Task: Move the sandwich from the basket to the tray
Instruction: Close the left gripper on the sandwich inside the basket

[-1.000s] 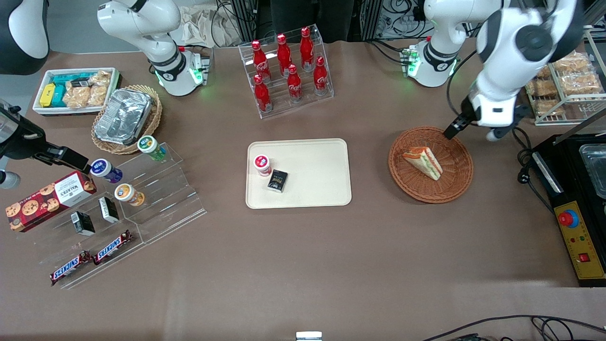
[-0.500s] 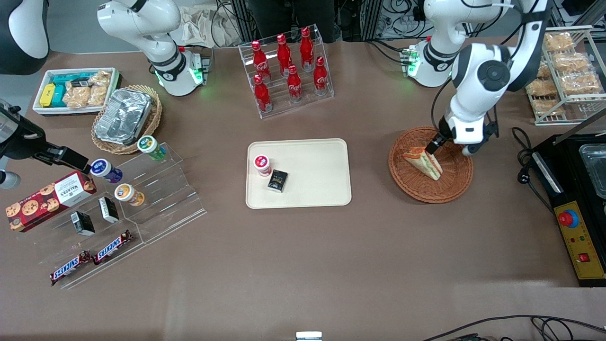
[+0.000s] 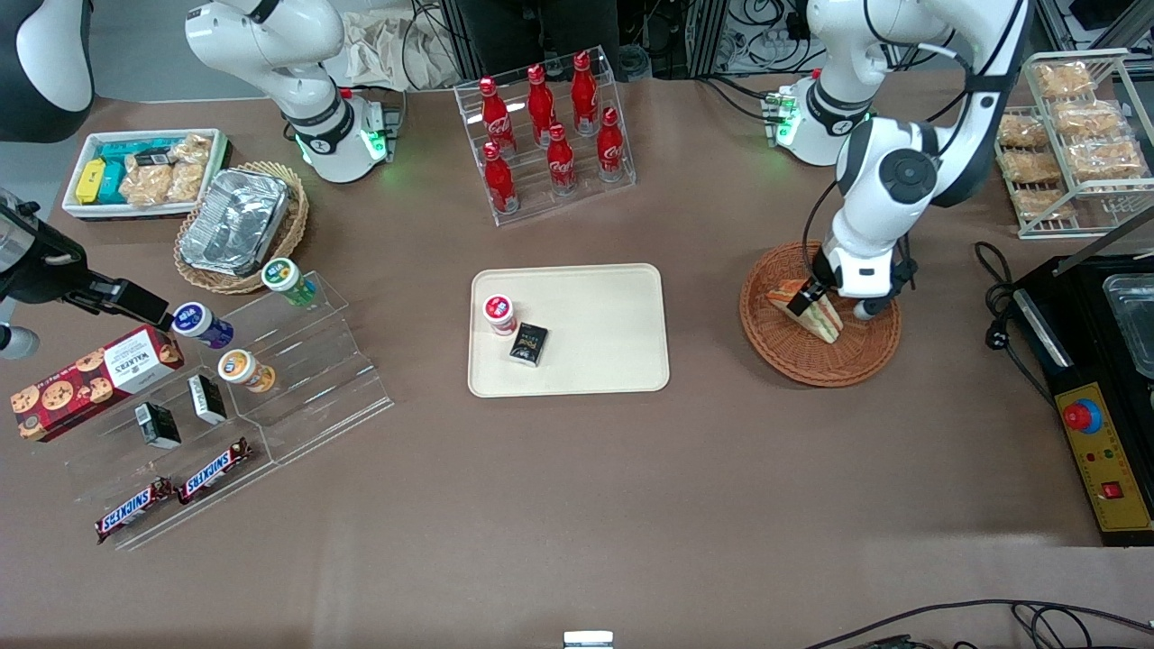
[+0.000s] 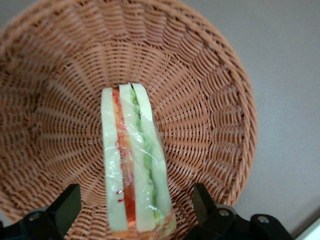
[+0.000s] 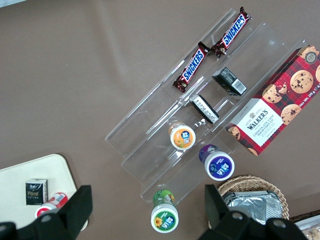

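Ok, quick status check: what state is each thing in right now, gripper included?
sandwich: wrapped, standing on edge in the basket, not lifted.
basket: holds only the sandwich.
gripper: open, still above the basket, fingers not yet down around the sandwich.
tray: holds a red-lidded cup and a small black box; no sandwich.

The wrapped triangular sandwich (image 4: pixel 134 165) stands on edge inside the round reddish-brown wicker basket (image 3: pixel 793 351). The cream tray (image 3: pixel 604 361) lies nearby toward the parked arm's end.
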